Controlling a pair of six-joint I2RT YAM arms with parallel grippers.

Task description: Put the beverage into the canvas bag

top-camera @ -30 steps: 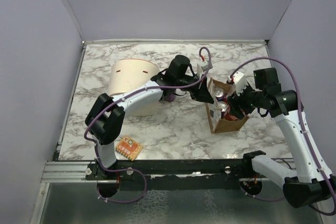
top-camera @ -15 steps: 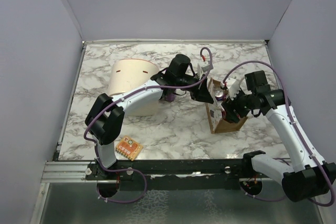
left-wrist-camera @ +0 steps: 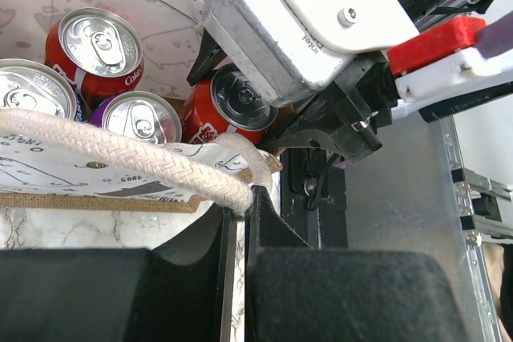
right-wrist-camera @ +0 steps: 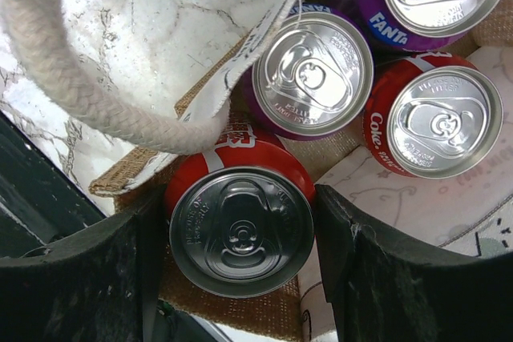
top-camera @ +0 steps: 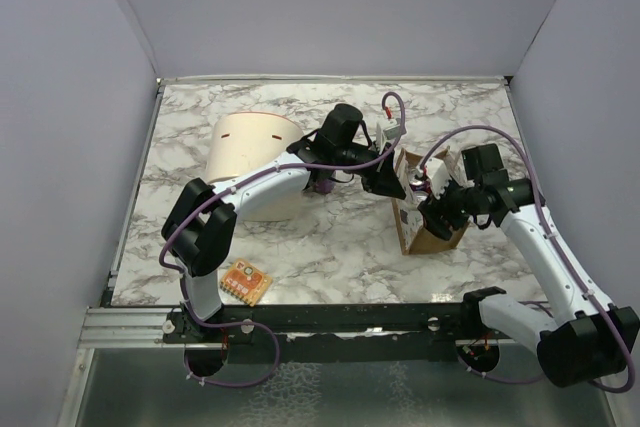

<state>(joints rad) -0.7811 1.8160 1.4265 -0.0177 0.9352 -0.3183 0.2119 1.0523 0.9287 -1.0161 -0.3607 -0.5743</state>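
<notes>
The canvas bag (top-camera: pixel 428 235) stands right of the table's centre, tan with whitish rope handles. My left gripper (top-camera: pixel 392 179) (left-wrist-camera: pixel 240 198) is shut on one rope handle (left-wrist-camera: pixel 120 158) at the bag's rim and holds that side up. My right gripper (top-camera: pixel 432 209) (right-wrist-camera: pixel 240 234) is down in the bag's mouth, shut on the beverage, an upright red can (right-wrist-camera: pixel 240 230) (left-wrist-camera: pixel 239 103), with a finger on each side. Beside it inside the bag stand a red Coke can (right-wrist-camera: pixel 437 122) and two purple Fanta cans (right-wrist-camera: pixel 313 70).
A cream cylindrical tub (top-camera: pixel 252 159) lies behind my left arm at the left. An orange packet (top-camera: pixel 245 282) rests near the front edge. The rope handle in my left gripper runs to the bag's edge beside the held can.
My right arm has moved left and down, bringing the red can from above the bag's right side into its mouth. The left arm has stayed still on the handle.
</notes>
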